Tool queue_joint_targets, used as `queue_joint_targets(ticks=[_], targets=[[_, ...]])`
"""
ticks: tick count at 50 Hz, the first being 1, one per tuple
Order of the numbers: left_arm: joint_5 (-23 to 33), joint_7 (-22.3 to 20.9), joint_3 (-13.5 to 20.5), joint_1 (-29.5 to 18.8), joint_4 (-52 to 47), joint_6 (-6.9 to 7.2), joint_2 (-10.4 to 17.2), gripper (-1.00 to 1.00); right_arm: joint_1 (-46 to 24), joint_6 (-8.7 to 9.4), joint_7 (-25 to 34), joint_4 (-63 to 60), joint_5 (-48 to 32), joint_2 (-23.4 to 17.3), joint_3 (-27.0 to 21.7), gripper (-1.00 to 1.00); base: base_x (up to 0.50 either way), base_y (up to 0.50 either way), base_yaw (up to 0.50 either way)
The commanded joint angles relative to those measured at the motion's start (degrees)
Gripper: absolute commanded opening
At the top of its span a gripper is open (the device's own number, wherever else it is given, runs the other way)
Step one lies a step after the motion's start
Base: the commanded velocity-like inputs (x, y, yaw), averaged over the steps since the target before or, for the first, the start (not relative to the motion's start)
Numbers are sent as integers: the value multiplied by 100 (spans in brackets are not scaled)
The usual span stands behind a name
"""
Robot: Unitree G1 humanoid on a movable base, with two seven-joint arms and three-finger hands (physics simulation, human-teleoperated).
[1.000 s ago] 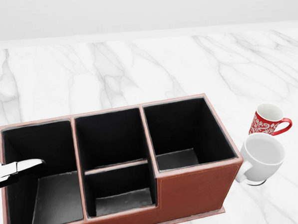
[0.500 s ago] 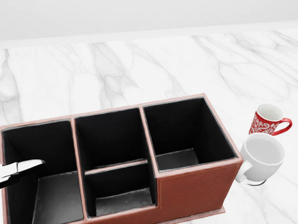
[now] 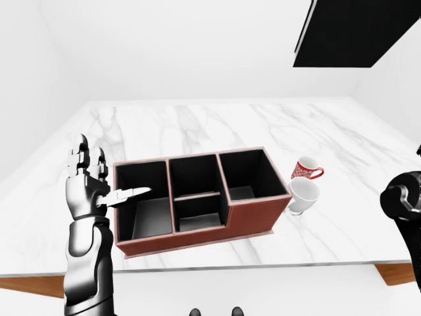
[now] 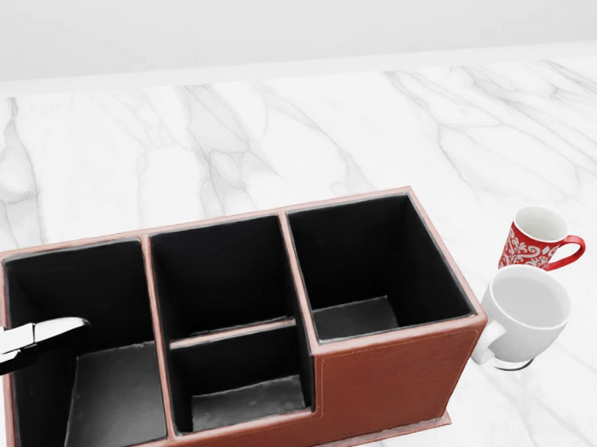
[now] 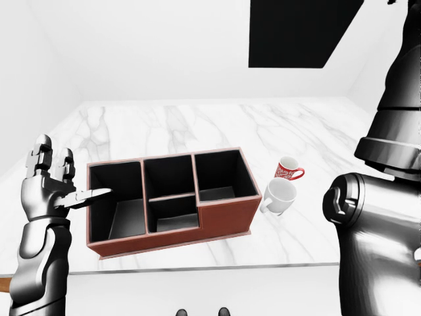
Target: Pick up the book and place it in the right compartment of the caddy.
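A reddish-brown leather caddy (image 4: 387, 379) with a black lining is seen on a white marble counter (image 4: 274, 145). Three sections lie side by side in it; the middle one is split by a low divider, and the right compartment (image 4: 366, 270) holds nothing. The book can be seen in both eye views.

Just beside the caddy's right end, a plain white mug (image 4: 524, 317) lies tilted, and a red mug with a white pattern (image 4: 535, 239) is set just above it in the head view.

The silver left hand (image 3: 89, 181) is raised at the caddy's left end with its fingers (image 3: 80, 155) spread upward and nothing held; one digit (image 3: 128, 193) reaches over the left compartment.

Of the right side, only a dark arm (image 5: 375, 224) is seen; its hand is out of view.

The black book is held up above by the right hand.
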Motion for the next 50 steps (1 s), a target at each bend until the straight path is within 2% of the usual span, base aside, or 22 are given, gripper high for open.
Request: queue_joint_targets(ticks=[1, 7, 20, 39, 50], targets=[[-6, 0, 7, -3, 13, 0, 4, 100, 848, -1, -734, -686, 802, 27, -210, -100, 0, 0, 0], [9, -7, -8, 4, 39, 0, -3, 100, 1450, -1, -1006, -1479, 1335, 144, -263, -100, 0, 0, 0], [18, -7, -13, 15, 53, 0, -9, 100, 2121, -1, -1068, -1661, 1540, 361, -210, -100, 0, 0, 0], [12, -9, -1, 28, 11, 0, -12, 100, 2962, -1, -879, -1892, 1325, 767, -179, -100, 0, 0, 0], [6, -11, -4, 24, 23, 0, -15, 100, 3068, -1, -682, -1613, 995, 1104, 3, -100, 0, 0, 0]])
